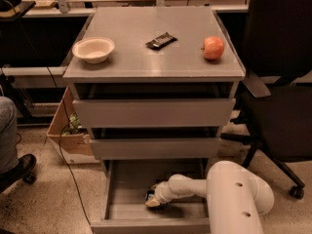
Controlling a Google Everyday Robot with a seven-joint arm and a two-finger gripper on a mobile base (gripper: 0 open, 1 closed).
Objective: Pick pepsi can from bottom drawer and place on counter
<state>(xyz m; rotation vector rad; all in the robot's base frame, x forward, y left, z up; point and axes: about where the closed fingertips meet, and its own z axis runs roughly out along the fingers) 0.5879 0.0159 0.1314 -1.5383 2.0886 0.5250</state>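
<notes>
The bottom drawer (126, 186) is pulled open below two shut grey drawers. My white arm reaches into it from the lower right, and the gripper (153, 199) is down on the drawer floor. A small dark-blue pepsi can (151, 194) shows just at the gripper's tip, mostly hidden by it. The counter (146, 62) is the grey top of the cabinet.
On the counter stand a white bowl (93, 49) at the left, a flat black snack bar (161, 41) in the middle and a red apple (213, 48) at the right. A black office chair (278, 106) stands right of the cabinet. A cardboard box (68, 130) sits at the left.
</notes>
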